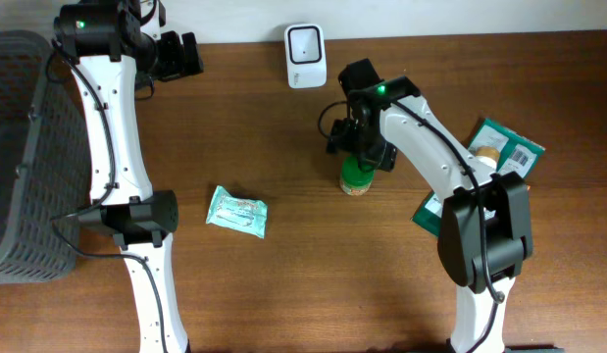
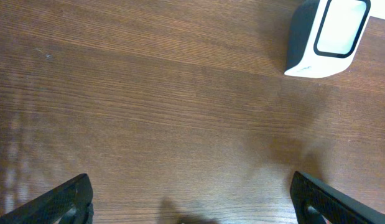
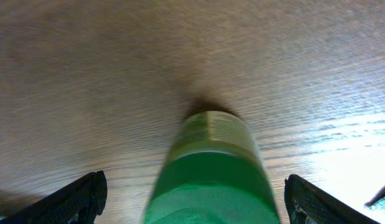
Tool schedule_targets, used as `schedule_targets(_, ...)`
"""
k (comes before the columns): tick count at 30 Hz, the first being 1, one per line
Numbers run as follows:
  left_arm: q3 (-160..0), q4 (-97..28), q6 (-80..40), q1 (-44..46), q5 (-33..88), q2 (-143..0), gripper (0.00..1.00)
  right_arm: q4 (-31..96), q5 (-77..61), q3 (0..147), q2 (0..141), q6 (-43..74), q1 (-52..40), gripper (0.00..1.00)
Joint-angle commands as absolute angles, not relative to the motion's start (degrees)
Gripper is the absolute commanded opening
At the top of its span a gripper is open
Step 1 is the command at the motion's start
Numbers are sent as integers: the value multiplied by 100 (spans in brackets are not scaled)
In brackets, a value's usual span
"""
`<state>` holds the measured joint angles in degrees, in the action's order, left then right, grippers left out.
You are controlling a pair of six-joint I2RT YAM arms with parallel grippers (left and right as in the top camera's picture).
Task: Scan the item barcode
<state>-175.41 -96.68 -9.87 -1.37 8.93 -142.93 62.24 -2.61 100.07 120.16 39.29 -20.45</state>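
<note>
The right claw (image 3: 195, 208) is open, its fingers (image 3: 74, 199) spread wide on either side of a green bottle (image 3: 211, 168) with no visible grip on it. The bottle stands upright on the tabletop (image 1: 313, 275), near the white scanner (image 1: 305, 42) at the far edge. The left claw (image 2: 192, 208) is also open, hovering over bare wood just beside the scanner. A teal packet (image 1: 236, 212) lies to the left of the bottle, a grey basket (image 1: 19, 147) sits at the left edge, and green packages (image 1: 509, 147) lie to the right.

White arms (image 1: 112, 118) — black joints (image 1: 136, 218), green lights (image 1: 81, 24)
</note>
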Motion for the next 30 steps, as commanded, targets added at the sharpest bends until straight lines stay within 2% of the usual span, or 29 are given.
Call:
schedule_targets(1, -17624, -9671, -932, -156, 854, -14250, 99, 6248, -36, 9852, 11966, 4073, -2060, 88)
schedule_targets(11, -17624, -9673, -932, -156, 854, -14250, 99, 6643, -836, 9852, 11963, 3162, -2064, 87)
schedule_targets(14, -17624, -9673, -932, -156, 851, -14250, 99, 6709, -838, 9852, 11963, 2840, -2021, 78)
schedule_targets(16, -17624, -9673, -934, -156, 851, -14250, 99, 6683, -838, 9852, 11963, 2536, -1966, 76)
schedule_targets(21, -17624, -9673, -932, -156, 854, -14250, 99, 6510, -572, 9852, 11963, 1164, -1931, 71)
schedule_targets(25, -17624, -9673, -932, -156, 854, -14250, 99, 6536, -464, 9852, 11963, -569, -1931, 69)
schedule_targets(30, -17624, -9673, -932, -156, 851, -14250, 99, 6510, -357, 9852, 11963, -1470, -1831, 68)
